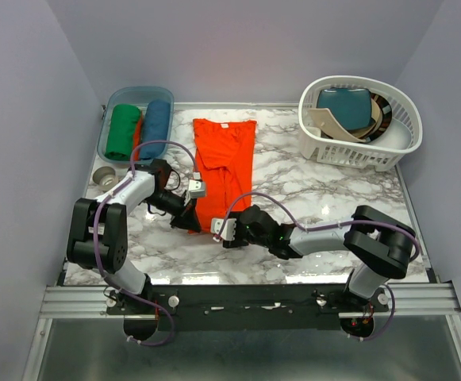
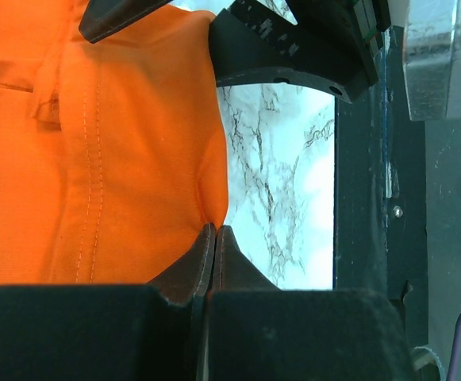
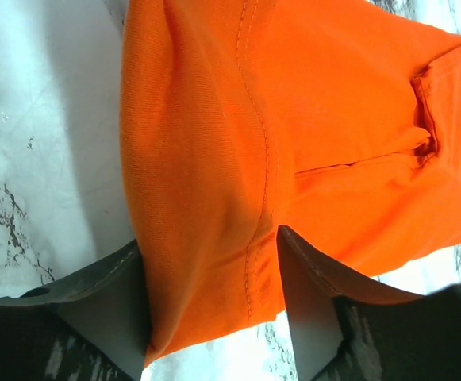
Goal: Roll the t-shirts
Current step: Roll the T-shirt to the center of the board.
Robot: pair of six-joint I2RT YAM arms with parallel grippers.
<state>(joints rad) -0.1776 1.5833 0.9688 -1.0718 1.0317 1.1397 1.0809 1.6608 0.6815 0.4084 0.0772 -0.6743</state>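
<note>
T-shirt (image 1: pixel 224 163), bright orange, lies folded into a long narrow strip on the marble table (image 1: pixel 333 206), near the middle. Its collar points to 12 o'clock and its hem to 6 o'clock. Both arms meet at the hem end.

The left gripper (image 2: pixel 214 230) sits at the hem's 9 o'clock corner. Its fingers are pressed together, and the edge of the cloth puckers into their tips, so they pinch the fabric there. Bare marble shows just beside the pinch.

The right gripper (image 3: pixel 210 238) reaches in from 3 o'clock to the hem's other side. Its fingers (image 3: pixel 111 302) stand well apart, but a thick raised fold of the hem fills the gap and touches both, and they are still closing on that bunch. A stitched seam runs down through the fold between them.

At 10 o'clock on the table stands a clear blue bin (image 1: pixel 107 127) holding a green roll (image 1: pixel 122 131) and a blue roll (image 1: pixel 157 128) side by side, with a sliver of orange-red cloth between them. At 2 o'clock a white basket (image 1: pixel 357 155) holds folded clothes in teal, beige and a dark colour.
</note>
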